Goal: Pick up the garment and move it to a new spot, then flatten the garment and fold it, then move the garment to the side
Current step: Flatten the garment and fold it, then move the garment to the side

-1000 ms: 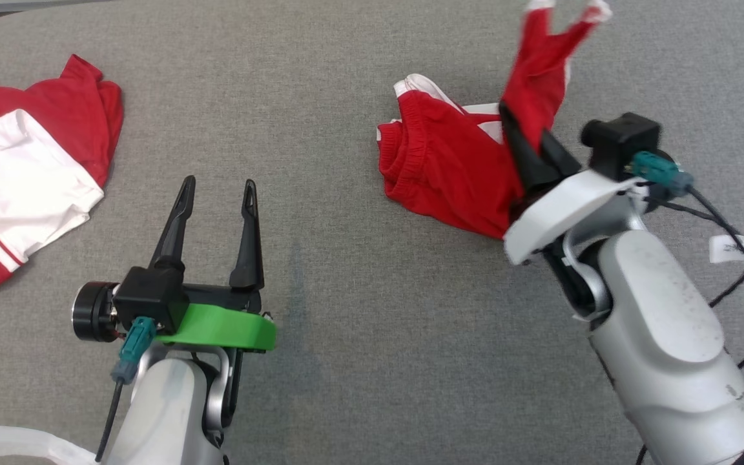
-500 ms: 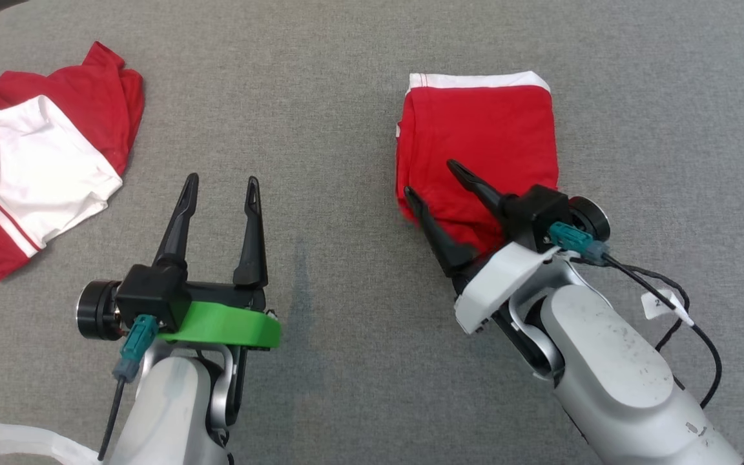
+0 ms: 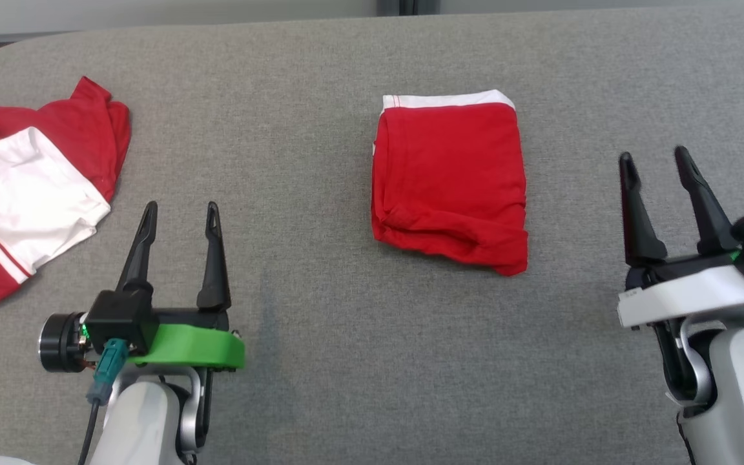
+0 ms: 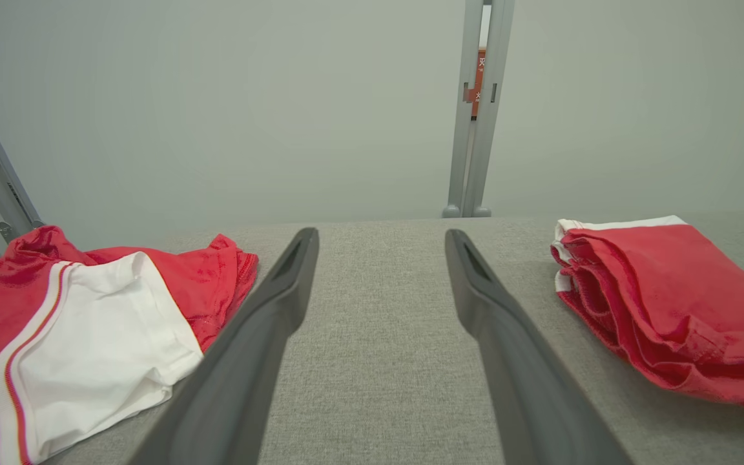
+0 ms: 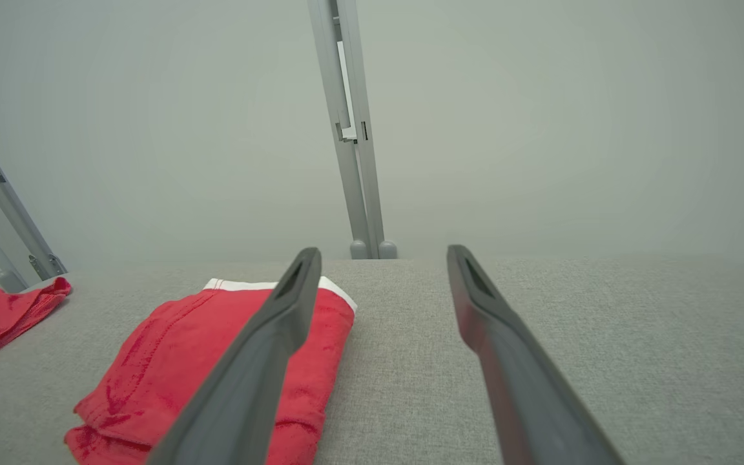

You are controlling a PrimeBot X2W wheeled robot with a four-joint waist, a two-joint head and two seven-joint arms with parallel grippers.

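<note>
Both tools spread, empty: left tool (image 3: 181,206), right tool (image 3: 653,155). Folded garment (image 3: 449,181) centre of worktop (image 3: 320,336); best pinch all layers at near edge, slide sideways low.

Lab: grey table (image 3: 346,361), partition wall (image 4: 217,97)
</note>
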